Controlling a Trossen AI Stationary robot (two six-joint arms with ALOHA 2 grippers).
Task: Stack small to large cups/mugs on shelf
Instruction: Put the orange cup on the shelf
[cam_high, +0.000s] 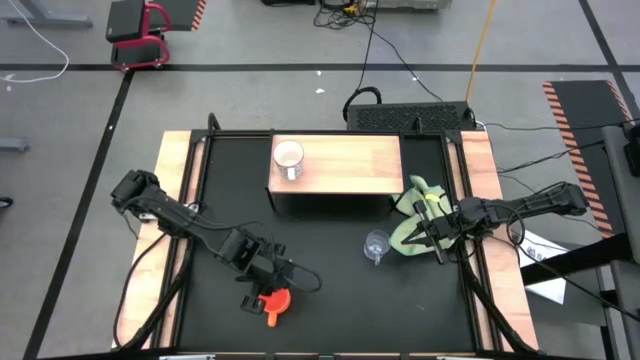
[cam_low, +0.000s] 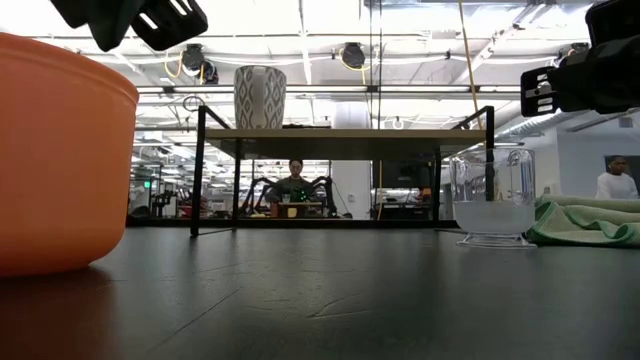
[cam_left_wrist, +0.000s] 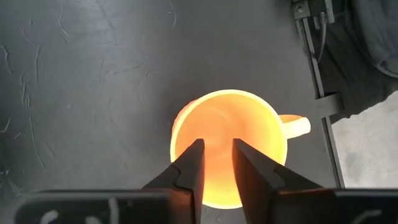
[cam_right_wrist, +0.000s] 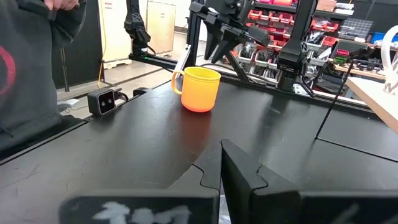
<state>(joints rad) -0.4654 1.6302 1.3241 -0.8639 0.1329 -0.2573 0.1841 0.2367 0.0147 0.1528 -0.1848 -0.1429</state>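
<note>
- Left gripper (cam_left_wrist: 216, 163) hangs over my orange mug (cam_high: 274, 303) at lower centre of the high view, fingers a narrow gap apart above its mouth, holding nothing.
- Right gripper (cam_high: 434, 232) waits shut at mid right, beside the green cloth (cam_high: 412, 217).
- Glass cup (cam_high: 376, 245) stands on the black table (cam_high: 330, 290), centre right, unstacked.
- White mug (cam_high: 288, 157) sits on the shelf (cam_high: 345, 165), upper centre.
- My read: one of three placed, nothing stacked yet.

Bright ceiling lights glare in the low view, where the near orange mug (cam_low: 60, 155) looms blurred.
</note>
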